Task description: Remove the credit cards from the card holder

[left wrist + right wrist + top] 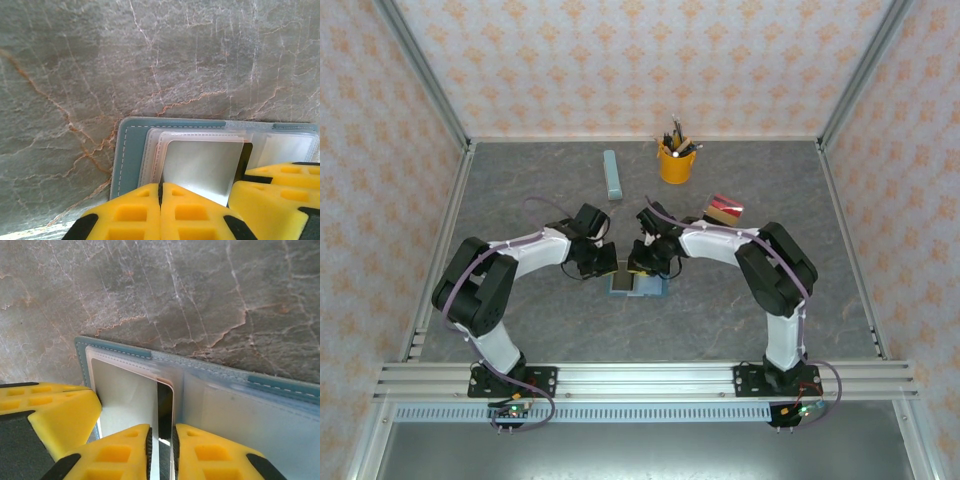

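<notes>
I've got the card holder [638, 288] lying open on the desk [720, 310], right between my two arms, a little nearer than mid-desk; from the left wrist its teal-blue cover shows as a stitched border, with clear, milky plastic pockets layered inside it; a card [131, 400] stands partway out of one pocket, pale and glossy on its face, rounded at the corner, dark along one edge; the right fingers [162, 435] are drawn narrow onto that card, one yellow pad on each side of the dark edge; the left fingers [160, 194] are pressed flat together with no gap, sitting over the near edge of the pockets, and I cannot tell whether they pinch any plastic; more credit cards [725, 210], red and tan, lie loose further back on the right, well apart from the holder; a yellow pen cup [675, 162] and a long pale blue-grey bar [612, 175] sit near the back; the desk is grey and stone-patterned, with thin rust and white veins; papered walls [620, 60] with small orange motifs close it in on three sides; an aluminium rail [640, 378] runs along the near edge.
</notes>
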Available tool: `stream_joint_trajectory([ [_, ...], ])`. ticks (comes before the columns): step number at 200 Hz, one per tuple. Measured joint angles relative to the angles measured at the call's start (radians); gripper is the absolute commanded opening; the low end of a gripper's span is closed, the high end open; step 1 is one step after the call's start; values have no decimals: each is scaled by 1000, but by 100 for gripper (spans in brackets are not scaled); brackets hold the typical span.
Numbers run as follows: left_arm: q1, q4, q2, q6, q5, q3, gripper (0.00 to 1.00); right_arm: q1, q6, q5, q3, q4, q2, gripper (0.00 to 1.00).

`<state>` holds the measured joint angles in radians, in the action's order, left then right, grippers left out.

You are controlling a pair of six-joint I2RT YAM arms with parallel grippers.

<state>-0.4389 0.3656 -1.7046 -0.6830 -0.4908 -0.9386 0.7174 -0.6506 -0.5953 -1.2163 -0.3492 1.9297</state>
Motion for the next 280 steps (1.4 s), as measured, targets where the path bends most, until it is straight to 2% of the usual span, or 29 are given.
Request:
stream_joint_trajectory([
  [25, 0, -5, 0, 0, 0, 3, 8, 0, 0, 0, -10, -12, 9, 15],
  [67, 0, -11, 0, 0, 0, 6, 9, -6, 4, -3, -10, -21, 10, 0],
  [109, 0, -15, 2, -2, 4, 11, 19, -5, 20, 13, -10, -29, 2, 0],
  [125, 0, -15, 5, -1, 4, 11, 20, -5, 30, 23, -6, -32, -8, 0],
  [184, 0, -3, 18, 2, 8, 11, 17, -7, 54, 39, 10, -56, -35, 0],
  [232, 0, 15, 96, 3, 16, 12, 13, -10, 72, 46, 10, -73, -35, 0],
  [280, 0, -6, 87, 2, -34, 13, 9, -14, 87, 45, 10, -85, -34, 0],
])
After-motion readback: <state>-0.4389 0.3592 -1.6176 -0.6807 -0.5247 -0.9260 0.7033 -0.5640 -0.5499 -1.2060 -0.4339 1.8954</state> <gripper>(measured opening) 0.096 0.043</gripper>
